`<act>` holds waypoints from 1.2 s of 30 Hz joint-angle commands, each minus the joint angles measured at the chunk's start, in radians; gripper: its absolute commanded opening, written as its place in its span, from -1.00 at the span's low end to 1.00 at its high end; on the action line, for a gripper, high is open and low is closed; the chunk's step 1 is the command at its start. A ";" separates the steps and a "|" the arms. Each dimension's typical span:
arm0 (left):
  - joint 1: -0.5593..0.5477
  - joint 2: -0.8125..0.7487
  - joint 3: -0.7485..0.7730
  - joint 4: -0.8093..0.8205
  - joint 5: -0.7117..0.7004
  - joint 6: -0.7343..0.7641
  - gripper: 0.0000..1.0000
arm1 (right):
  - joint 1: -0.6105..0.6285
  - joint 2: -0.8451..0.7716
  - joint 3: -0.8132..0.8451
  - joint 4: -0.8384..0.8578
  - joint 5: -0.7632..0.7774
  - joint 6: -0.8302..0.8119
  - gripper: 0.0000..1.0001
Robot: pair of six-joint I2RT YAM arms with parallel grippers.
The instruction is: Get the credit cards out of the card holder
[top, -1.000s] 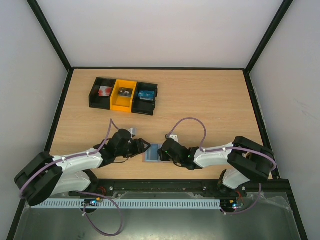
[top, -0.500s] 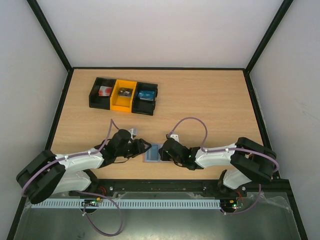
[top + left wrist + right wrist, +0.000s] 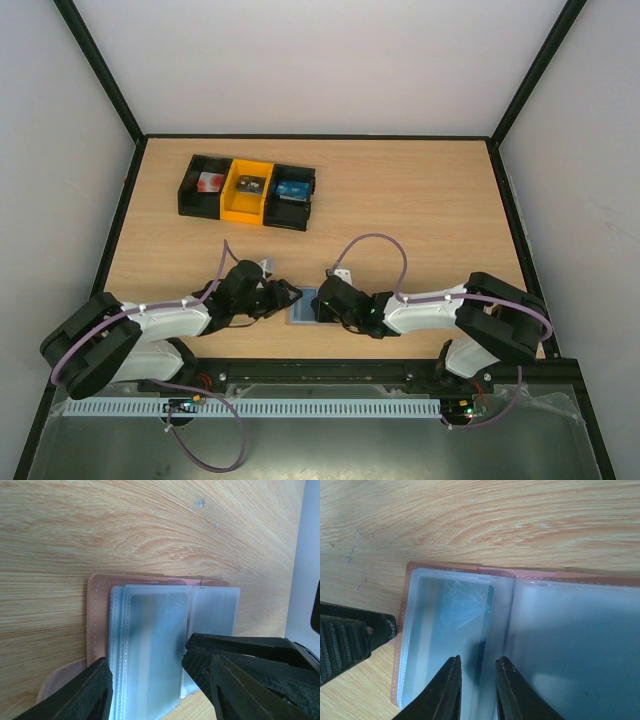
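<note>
The card holder [image 3: 304, 305] lies open on the table near the front edge, between my two grippers. Its inside is light blue-grey clear sleeves with a pinkish-brown rim [image 3: 97, 615]. A greyish card [image 3: 157, 630] sits inside a sleeve; it also shows in the right wrist view [image 3: 462, 610]. No pinkish-red card shows. My left gripper [image 3: 288, 297] is open, its fingers [image 3: 240, 670] straddling one sleeve panel at the holder's left side. My right gripper [image 3: 322, 303] is narrowly open, its fingertips [image 3: 447, 685] low over the holder [image 3: 570, 645] near the fold.
A row of black and yellow bins [image 3: 248, 190] with small items stands at the back left. The table's front edge and black rail [image 3: 400, 365] run just in front of the holder. My left finger [image 3: 350, 640] shows at the holder's left rim in the right wrist view.
My right gripper has shifted slightly left over the holder. My left gripper has barely moved. The holder stays in place.
</note>
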 commanded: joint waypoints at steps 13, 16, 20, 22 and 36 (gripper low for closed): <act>0.028 -0.021 -0.042 0.008 0.012 0.008 0.09 | 0.026 0.083 0.045 -0.201 0.172 0.008 -0.82; 0.033 -0.022 -0.042 0.005 0.012 0.011 0.09 | 0.027 0.075 0.022 -0.187 0.178 0.016 -0.88; 0.033 -0.025 -0.039 0.005 0.016 0.011 0.09 | 0.027 0.075 -0.007 -0.137 0.168 0.020 -0.91; 0.033 -0.031 -0.035 0.003 0.020 0.009 0.09 | 0.028 0.083 -0.013 -0.119 0.160 0.019 -0.92; 0.032 -0.074 -0.017 0.058 0.043 -0.017 0.26 | 0.027 0.094 -0.051 -0.061 0.149 0.015 -0.96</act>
